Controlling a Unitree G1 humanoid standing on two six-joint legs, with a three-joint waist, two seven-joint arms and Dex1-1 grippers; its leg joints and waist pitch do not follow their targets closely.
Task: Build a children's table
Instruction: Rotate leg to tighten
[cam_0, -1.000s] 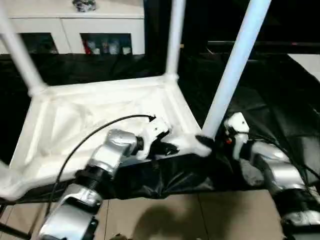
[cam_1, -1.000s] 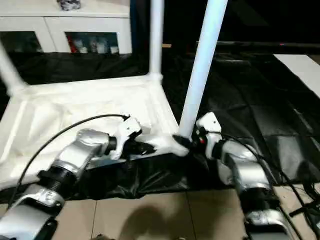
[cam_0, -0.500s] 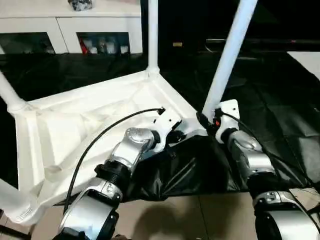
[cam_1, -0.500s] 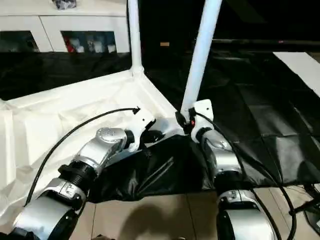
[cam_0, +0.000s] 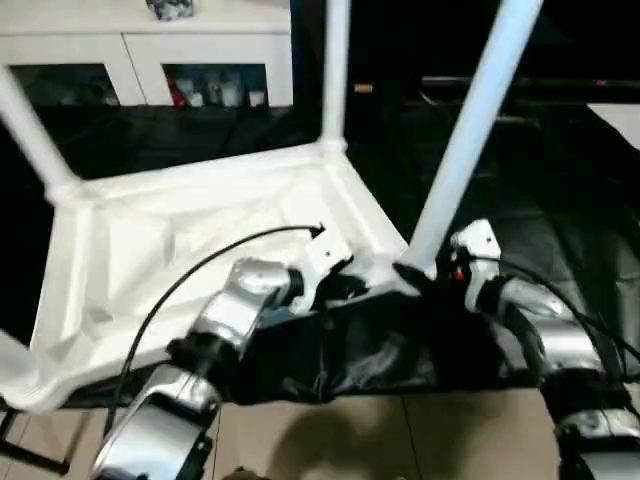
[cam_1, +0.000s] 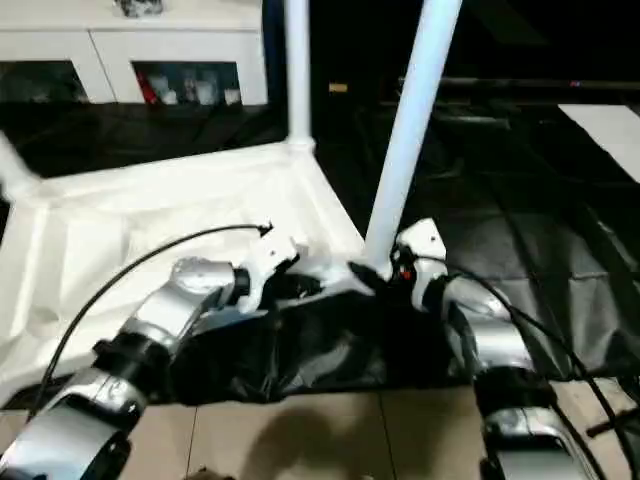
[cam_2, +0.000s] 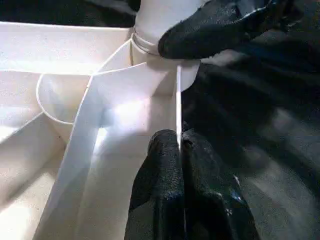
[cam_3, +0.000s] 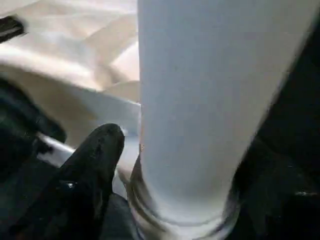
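Compared with the frame half a second earlier, our right fingers have spread wider at the base of the nearest leg (cam_0: 468, 140), while the left pair has not changed.

We see the children's table (cam_0: 200, 240) lying upside down across the left and centre of the head views, on black sheeting (cam_0: 560, 200). We count four upright legs, one at each visible corner socket; the fourth leg is cut off above its base at the lower left.

Our left gripper (cam_2: 180, 150) reaches in from the lower left, forearm angled upward, fingers pressed together on the thin raised rim near the corner socket.

Our right gripper (cam_0: 425, 277) comes in from the lower right, its fingers (cam_3: 95, 155) standing apart around the leg's foot.
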